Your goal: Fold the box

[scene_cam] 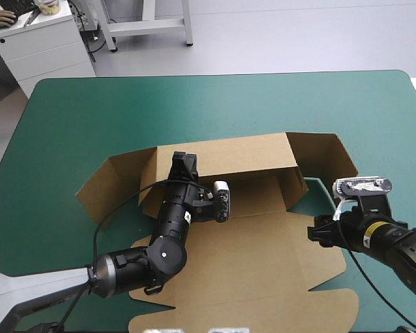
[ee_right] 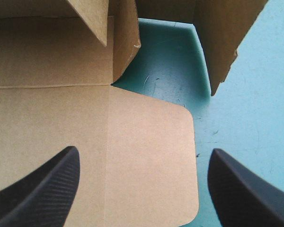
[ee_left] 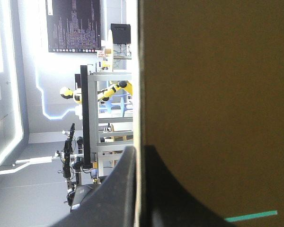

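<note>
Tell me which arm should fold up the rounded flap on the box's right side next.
Right. The right jaws stand open over that rounded flap, while the left jaws are shut on the box's raised back wall, likely steadying it.

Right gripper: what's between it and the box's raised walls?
Right wrist view: a flat rounded flap of the box, then a bare patch of teal-green cover. Nothing else.
</note>
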`<act>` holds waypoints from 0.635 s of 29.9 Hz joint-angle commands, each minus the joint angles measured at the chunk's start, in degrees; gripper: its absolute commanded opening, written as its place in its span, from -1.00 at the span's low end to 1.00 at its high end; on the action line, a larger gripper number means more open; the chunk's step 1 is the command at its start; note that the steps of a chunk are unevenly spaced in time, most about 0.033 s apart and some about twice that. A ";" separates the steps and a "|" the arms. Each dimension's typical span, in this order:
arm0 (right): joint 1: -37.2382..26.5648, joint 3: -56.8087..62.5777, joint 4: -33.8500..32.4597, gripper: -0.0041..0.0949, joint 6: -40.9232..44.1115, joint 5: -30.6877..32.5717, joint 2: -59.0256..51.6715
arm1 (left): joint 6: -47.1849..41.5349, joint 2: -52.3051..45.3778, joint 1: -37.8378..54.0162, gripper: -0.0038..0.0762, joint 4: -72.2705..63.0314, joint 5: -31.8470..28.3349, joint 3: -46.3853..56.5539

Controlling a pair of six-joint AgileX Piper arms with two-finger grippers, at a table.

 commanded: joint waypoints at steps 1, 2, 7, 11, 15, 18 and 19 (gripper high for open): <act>-0.27 -3.22 -0.21 0.61 0.73 -2.36 -0.56 | -0.56 -1.88 -0.49 -0.93 5.54 2.69 -1.06; -0.27 -3.97 0.38 0.61 0.73 -2.36 -0.56 | -0.56 -1.88 -0.49 -0.93 5.54 2.69 -1.06; -0.27 -10.83 0.27 0.61 -0.75 -1.54 2.38 | -0.56 -1.88 -0.49 -0.93 5.45 2.69 -1.06; -0.27 -19.05 -3.07 0.61 -1.24 0.27 7.33 | -0.56 -1.88 -0.49 -0.93 5.45 2.69 -1.06; -1.94 -28.75 -4.90 0.61 -2.59 3.12 13.57 | -0.56 -1.88 -0.49 -0.93 5.45 2.82 -1.06; -7.33 -36.78 0.10 0.61 -9.38 6.30 19.49 | -0.56 -1.88 -0.49 -0.93 5.45 2.69 -1.06; -9.25 -39.63 2.49 0.61 -11.41 7.25 21.19 | -0.56 -1.88 -0.49 -0.93 5.45 2.69 -1.06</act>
